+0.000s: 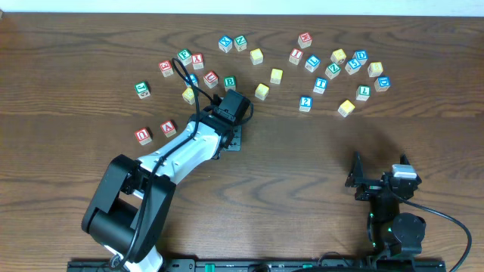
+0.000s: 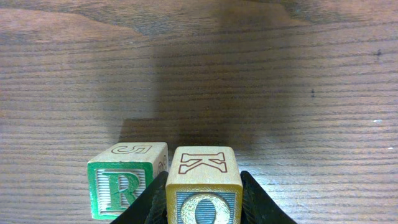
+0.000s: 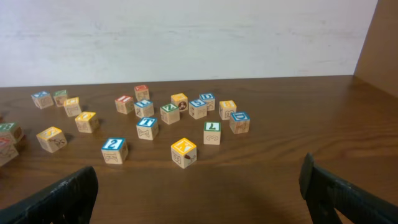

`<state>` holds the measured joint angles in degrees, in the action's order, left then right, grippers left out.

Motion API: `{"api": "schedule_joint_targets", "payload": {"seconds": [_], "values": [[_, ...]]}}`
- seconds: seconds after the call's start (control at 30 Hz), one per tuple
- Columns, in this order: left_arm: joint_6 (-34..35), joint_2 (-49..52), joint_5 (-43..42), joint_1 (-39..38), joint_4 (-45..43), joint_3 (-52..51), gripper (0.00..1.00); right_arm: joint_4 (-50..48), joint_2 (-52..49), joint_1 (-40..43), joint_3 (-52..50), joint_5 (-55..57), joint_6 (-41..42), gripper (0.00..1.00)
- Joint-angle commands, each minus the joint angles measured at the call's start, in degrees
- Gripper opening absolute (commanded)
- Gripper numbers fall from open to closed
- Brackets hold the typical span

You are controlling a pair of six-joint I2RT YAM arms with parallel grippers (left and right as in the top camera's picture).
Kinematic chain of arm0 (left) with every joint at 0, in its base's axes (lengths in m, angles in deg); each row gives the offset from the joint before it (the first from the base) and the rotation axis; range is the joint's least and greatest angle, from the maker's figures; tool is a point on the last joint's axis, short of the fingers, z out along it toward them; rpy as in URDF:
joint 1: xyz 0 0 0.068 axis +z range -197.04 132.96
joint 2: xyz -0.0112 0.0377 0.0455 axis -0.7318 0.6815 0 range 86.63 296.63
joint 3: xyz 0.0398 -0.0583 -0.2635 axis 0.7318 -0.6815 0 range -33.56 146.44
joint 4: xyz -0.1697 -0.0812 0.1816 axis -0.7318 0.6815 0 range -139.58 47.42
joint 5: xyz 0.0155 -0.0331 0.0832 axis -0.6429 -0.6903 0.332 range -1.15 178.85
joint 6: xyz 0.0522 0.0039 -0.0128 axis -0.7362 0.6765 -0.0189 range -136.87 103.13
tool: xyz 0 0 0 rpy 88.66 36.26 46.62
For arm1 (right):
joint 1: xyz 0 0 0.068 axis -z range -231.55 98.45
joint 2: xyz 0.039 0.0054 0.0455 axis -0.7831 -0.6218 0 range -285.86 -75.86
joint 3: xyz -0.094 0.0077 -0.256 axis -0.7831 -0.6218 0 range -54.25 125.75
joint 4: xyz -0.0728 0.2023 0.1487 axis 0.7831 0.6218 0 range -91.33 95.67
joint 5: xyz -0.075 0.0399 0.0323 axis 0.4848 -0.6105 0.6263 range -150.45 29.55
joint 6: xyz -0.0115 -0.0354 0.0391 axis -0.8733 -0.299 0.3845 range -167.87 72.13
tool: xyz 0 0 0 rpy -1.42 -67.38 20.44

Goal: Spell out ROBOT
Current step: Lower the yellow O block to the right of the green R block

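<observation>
Where end effector (image 2: pixel 204 200) closes, O cube (image 2: pixel 205 177) clamped

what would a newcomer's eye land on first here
Probably the left pincer clamped on a wooden cube with a blue O on its front, right beside a green R cube in the left wrist view. After that, the scatter of colourful letter cubes across the far side of the table, and the right pincer standing wide open and empty at the near right.

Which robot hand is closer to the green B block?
Left. The left gripper is close by the green B block; the right gripper is far off to its right.
</observation>
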<state>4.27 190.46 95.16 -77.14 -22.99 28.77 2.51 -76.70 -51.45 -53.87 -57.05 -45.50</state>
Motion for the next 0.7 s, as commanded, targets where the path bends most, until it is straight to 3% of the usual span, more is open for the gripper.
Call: {"api": "schedule_joint_targets", "payload": {"seconds": [0.0, 0.67], "values": [[-1.2, 0.3, -1.5, 0.2, 0.0, -0.2, 0.2, 0.2, 0.4, -0.2, -0.1, 0.1, 0.4, 0.99], [-1.2, 2.0, -1.4, 0.2, -0.6, -0.2, 0.2, 0.2, 0.4, -0.2, -0.1, 0.1, 0.4, 0.99]]}}
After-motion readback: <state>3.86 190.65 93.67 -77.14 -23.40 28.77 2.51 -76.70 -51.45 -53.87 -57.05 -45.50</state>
